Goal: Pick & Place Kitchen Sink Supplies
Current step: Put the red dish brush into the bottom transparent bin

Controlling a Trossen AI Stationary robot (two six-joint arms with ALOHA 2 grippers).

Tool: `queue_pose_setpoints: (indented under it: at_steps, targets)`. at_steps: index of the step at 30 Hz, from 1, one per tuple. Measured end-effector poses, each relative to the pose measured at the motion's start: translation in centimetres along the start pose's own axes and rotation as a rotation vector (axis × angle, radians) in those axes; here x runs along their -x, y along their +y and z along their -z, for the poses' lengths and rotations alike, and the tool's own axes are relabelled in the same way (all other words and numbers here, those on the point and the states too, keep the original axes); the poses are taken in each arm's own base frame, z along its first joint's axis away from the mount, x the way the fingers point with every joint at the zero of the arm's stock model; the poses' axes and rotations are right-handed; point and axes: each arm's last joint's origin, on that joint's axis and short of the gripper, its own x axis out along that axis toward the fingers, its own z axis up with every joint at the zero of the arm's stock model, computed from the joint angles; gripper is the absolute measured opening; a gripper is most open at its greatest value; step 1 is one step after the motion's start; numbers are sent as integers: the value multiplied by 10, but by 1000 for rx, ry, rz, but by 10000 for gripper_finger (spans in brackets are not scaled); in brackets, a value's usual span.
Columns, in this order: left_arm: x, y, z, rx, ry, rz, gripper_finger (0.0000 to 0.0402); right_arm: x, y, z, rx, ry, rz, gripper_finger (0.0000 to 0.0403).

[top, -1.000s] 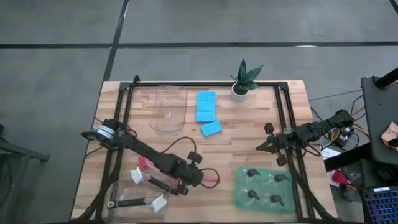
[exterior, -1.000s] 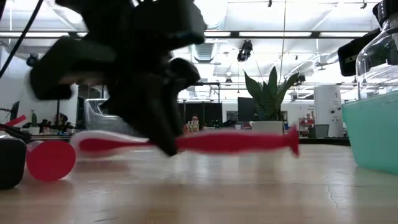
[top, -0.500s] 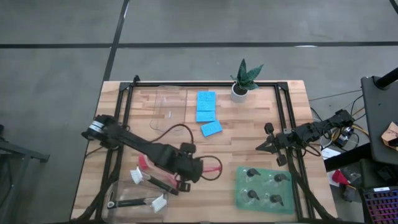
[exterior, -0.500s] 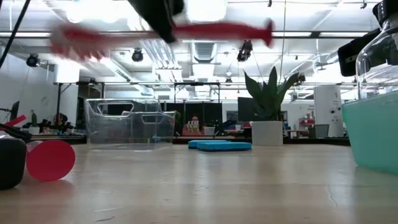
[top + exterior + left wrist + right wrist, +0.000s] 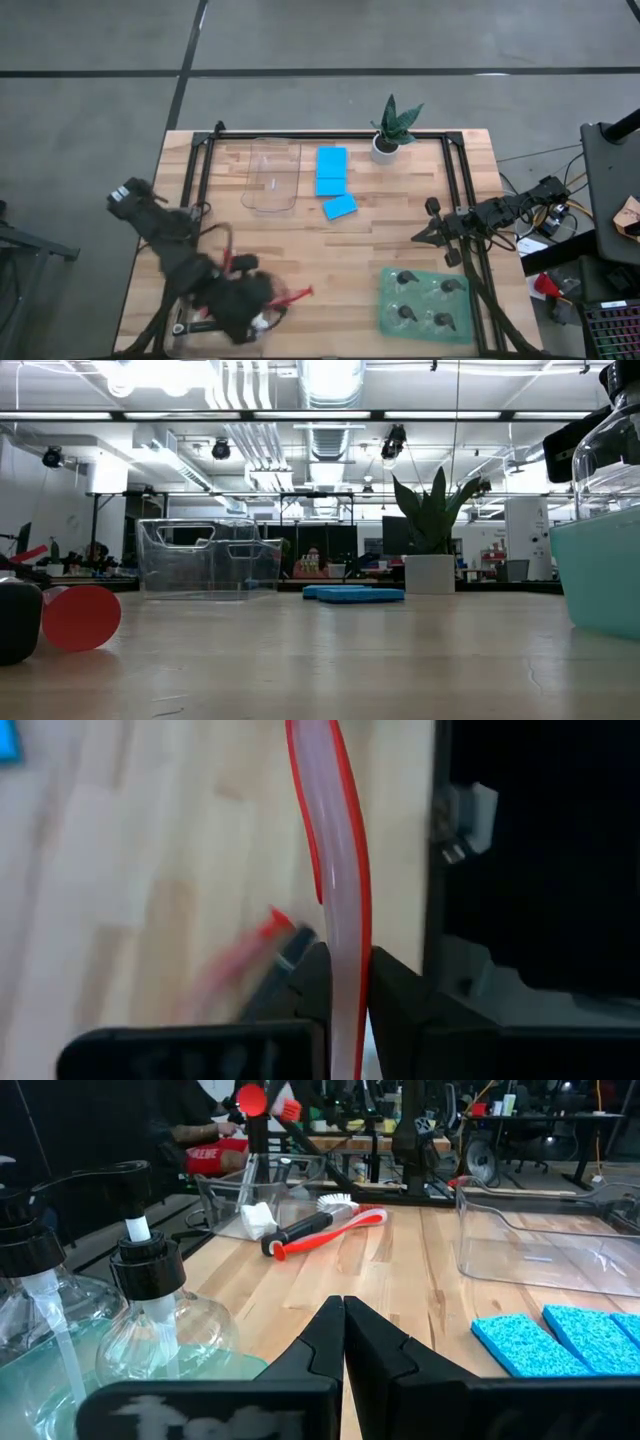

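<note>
My left gripper (image 5: 252, 302) hovers over the table's near left corner, shut on a red dish brush (image 5: 296, 293) that shows long and pale-centred in the left wrist view (image 5: 338, 840). A red brush and a black-handled one lie on the wood, the black one's white bristles beside a near clear tray (image 5: 262, 1198). Three blue sponges (image 5: 331, 182) lie flat near the far middle. Four black-topped clear pump bottles of green liquid stand together. My right gripper (image 5: 424, 236) waits shut at the right edge (image 5: 343, 1318). My left gripper pinches the red brush by its handle (image 5: 345, 925) between its two fingers (image 5: 316, 982), which lie across the handle. The brush is lifted clear of the table, and its free handle end (image 5: 303, 291) points toward the table's right. The arm hides the brush head.
A second clear tray (image 5: 272, 175) sits at the far left of the sponges, a potted plant (image 5: 390, 132) at the far edge. The pump bottles of green liquid take the near right. A red disc (image 5: 82, 617) and a dark shape (image 5: 14, 622) show close in the low view.
My left gripper, shut on the red brush, has risen from the table and swung toward the near left corner. The brush was held just above the wood a second ago, was lifted clear, and has now passed out of the low view.
</note>
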Motion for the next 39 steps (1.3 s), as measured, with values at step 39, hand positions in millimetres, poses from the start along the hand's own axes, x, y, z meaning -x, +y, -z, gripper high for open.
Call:
queue_pose_setpoints:
  at_steps: [39]
  targets:
    - [-33,-34,147,218,29,-32,36,0,0,0,0,0,0,8]
